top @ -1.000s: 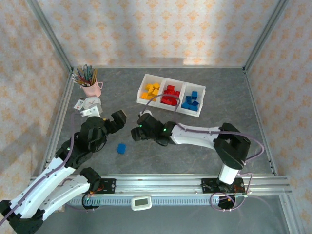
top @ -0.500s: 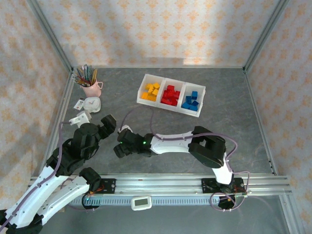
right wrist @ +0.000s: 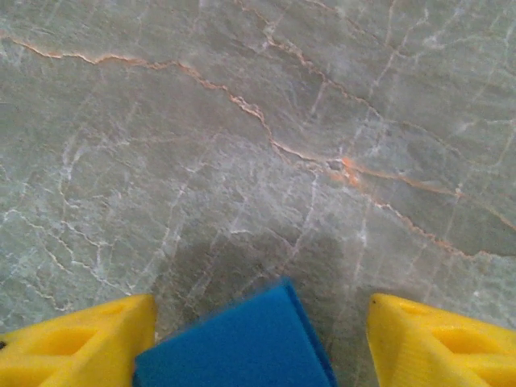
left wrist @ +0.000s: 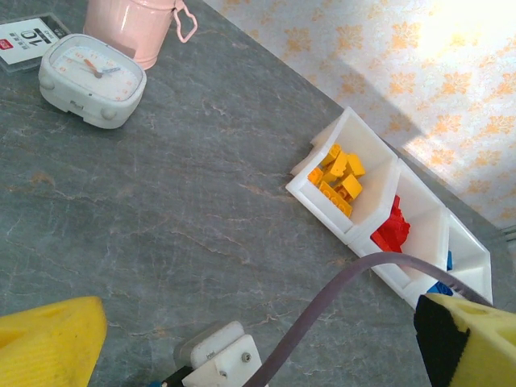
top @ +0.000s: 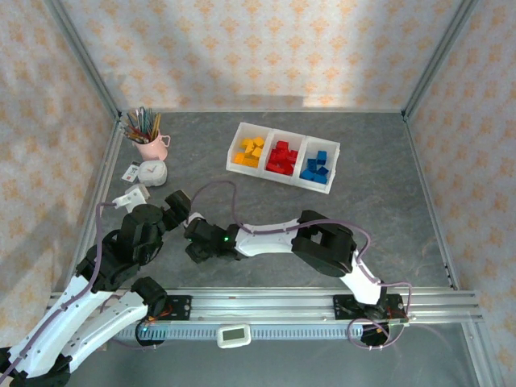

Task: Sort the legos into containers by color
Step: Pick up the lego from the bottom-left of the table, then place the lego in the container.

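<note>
A blue lego (right wrist: 242, 343) lies on the grey table between the yellow fingers (right wrist: 81, 343) of my right gripper (right wrist: 262, 322). The left finger touches it and a gap stays at the right finger, so the jaws are open around it. From above, the right gripper (top: 193, 242) hangs low at the near left and covers that brick. My left gripper (top: 173, 205) sits just beside it, open wide and holding nothing (left wrist: 258, 339). The containers (top: 282, 179) stand at the back, with yellow legos (top: 250, 151), red legos (top: 282, 157) and blue legos (top: 316, 168) in separate bins.
A pink cup (top: 149, 145) of pencils and a white clock (top: 151, 171) stand at the back left, with a card (left wrist: 24, 36) beside the clock. The right arm's cable (left wrist: 339, 298) crosses the left wrist view. A metal rail (top: 282, 302) runs along the near edge.
My right arm has swung left and toward the near edge, down over the blue lego that lay loose on the table, and its jaws have narrowed. The left arm drew back slightly.
</note>
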Controlling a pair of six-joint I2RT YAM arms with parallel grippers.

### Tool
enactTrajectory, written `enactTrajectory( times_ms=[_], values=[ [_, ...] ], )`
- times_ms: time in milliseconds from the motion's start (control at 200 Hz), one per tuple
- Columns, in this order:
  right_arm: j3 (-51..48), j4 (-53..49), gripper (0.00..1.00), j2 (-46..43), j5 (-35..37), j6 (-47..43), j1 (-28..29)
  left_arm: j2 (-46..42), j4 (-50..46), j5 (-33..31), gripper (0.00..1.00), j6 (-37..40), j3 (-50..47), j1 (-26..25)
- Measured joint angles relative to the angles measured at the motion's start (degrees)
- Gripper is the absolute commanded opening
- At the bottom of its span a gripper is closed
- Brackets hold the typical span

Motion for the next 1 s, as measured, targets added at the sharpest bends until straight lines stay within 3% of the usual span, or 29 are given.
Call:
enactTrajectory(
  times_ms=[225, 435, 611, 806, 996],
  values=[
    [0.55, 0.22, 0.4, 0.48, 0.28, -1.57, -0.02, 0.17, 0.02, 0.0, 0.99, 0.02, 0.0, 0.0],
    [-1.55, 0.17, 0.37, -1.46, -0.33, -1.29, -0.66, 1.09, 0.07, 0.04, 0.99, 0.11, 0.07, 0.0],
    [-9.16, 0.07, 0.36, -11.3, -0.81, 0.48, -3.34, 4.15, 1.38, 0.5, 0.99, 1.62, 1.66, 0.0],
    [-16.65, -1.14, 0.36, -24.92, 0.74, 4.02, -11.19, 8.39, 6.67, 2.6, 0.99, 4.31, 2.05, 0.0],
    [-21.22, -2.12, 0.36, -33.22, 3.56, 7.43, -25.24, 15.23, 14.43, 6.71, 0.99, 6.99, 2.03, 0.0]
  ],
)
